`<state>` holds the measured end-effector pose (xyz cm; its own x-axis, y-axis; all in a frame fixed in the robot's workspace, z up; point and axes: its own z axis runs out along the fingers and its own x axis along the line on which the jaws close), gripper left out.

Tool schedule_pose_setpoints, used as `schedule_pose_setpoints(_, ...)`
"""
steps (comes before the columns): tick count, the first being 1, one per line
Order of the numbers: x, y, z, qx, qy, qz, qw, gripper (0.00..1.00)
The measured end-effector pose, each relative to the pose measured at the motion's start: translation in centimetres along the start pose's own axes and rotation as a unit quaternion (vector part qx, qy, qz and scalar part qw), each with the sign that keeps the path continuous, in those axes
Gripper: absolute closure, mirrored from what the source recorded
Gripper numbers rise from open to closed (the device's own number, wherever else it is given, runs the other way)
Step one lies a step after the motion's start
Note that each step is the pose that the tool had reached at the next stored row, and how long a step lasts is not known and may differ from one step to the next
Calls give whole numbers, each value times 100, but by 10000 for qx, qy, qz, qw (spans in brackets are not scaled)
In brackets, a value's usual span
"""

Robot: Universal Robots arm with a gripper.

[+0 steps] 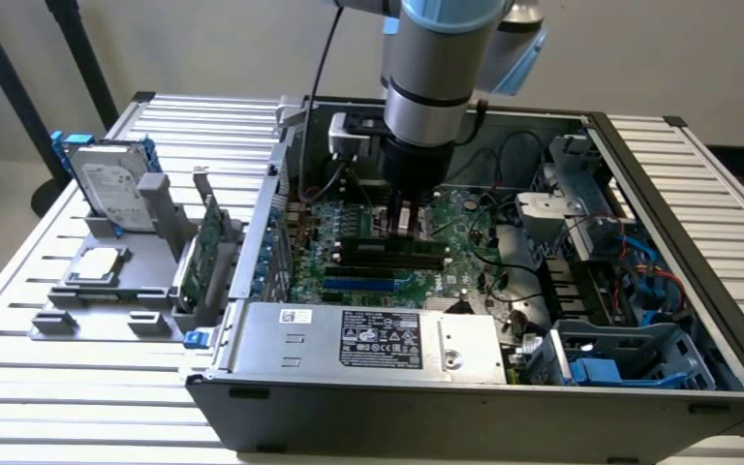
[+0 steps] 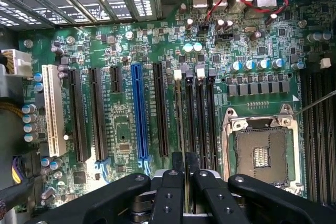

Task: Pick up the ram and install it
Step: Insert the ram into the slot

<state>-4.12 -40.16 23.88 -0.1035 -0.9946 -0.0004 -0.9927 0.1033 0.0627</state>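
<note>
Ram (image 2: 184,119) is edge-on here, a thin sliver running along the black memory slots and, by the look of it, nipped in the tool (image 2: 185,162).

Sweeping across from the exterior view's left, the desk (image 1: 36,387) carries a grey rack. The silver hard drive (image 1: 111,184) and the green expansion card (image 1: 210,252) stand upright in it, both well apart from the action.

Next along is the open computer case (image 1: 682,242), and the arm points straight down into it over the motherboard (image 2: 121,129). The tool's fingers are pressed almost together with only a hairline between them, pinching what I judge to be the ram at its middle.

Now the relation that matters. The stick's long axis lies parallel to the memory slots, between the blue slot (image 2: 138,108) and the processor socket (image 2: 261,150). Its target slot sits directly beneath the tool, not off to either side, so the way in is straight down along the arm's own line.

Whether the stick's lower edge is touching the slot or hanging just above it, I can't tell. A white latch (image 2: 177,73) marks the slot's end beyond the fingertips.
</note>
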Motion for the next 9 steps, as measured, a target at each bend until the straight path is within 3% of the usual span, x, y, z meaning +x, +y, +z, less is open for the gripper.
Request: schedule_pose_setpoints(9,-6,-10,27,-21,25,2,10000,86)
